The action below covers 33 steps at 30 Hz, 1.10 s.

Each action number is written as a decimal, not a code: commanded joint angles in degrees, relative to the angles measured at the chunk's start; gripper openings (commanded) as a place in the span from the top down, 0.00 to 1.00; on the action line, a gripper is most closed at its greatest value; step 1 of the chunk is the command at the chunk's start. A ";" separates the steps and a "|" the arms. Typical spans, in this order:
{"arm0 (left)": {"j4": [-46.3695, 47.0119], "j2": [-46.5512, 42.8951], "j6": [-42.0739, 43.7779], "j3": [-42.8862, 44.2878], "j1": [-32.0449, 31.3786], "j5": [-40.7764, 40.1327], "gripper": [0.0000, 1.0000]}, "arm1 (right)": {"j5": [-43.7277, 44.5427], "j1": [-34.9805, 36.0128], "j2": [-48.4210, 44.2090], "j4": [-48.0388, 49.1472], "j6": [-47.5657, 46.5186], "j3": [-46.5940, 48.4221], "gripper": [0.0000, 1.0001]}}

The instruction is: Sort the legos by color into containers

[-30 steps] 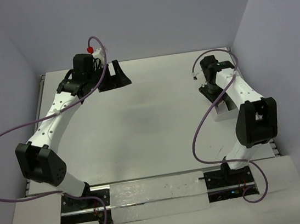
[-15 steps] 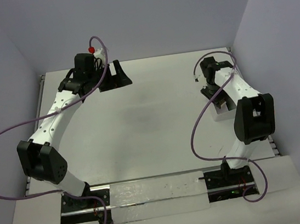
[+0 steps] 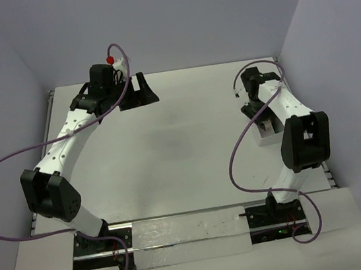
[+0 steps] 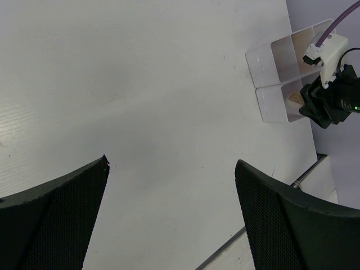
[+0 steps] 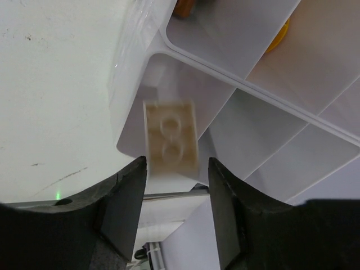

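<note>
Right gripper (image 5: 177,169), jaws just parted, lets the small white two-stud lego brick (image 5: 170,142) drop into the white gridded plastic tray (image 5: 132,73), likely sorting one more piece.

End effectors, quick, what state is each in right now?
Left end effector: open, empty.
Right end effector: open, white lego loose between its fingers.

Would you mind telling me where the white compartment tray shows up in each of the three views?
Top external: the white tray sits at the right side of the table, partly hidden under the right arm.
Left wrist: upper right corner, several compartments showing.
Right wrist: close up, filling the upper right.
Shared landmark: the right gripper above the tray.
</note>
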 commanded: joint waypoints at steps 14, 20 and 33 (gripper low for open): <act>-0.51 -2.54 5.58 3.75 -0.06 2.45 0.01 | -16.78 2.23 -4.80 -7.27 3.89 20.30 0.09; 0.58 -7.03 12.31 -1.78 0.73 1.01 0.01 | -35.94 3.34 -6.06 5.64 18.12 25.97 0.00; 1.48 -12.29 16.05 -12.08 10.36 -6.58 0.01 | -26.88 21.68 -16.88 34.90 29.44 3.57 0.00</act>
